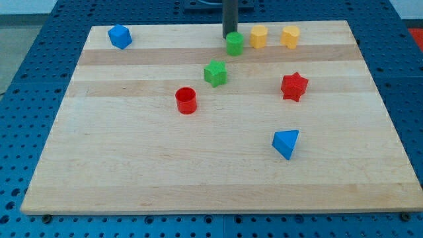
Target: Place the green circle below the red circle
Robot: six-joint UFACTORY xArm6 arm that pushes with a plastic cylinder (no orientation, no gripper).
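The green circle [234, 44] stands near the view's top, a little right of the middle. My tip [229, 34] is right behind it, at its upper left edge, touching or nearly touching it. The red circle [186, 100] stands left of the middle of the wooden board [132, 165], well below and to the left of the green circle.
A green star [215, 73] lies between the two circles. Two yellow blocks [258, 36] [290, 37] stand right of the green circle. A blue block [119, 36] is at the top left, a red star [294, 86] at the right, a blue triangle [286, 143] at the lower right.
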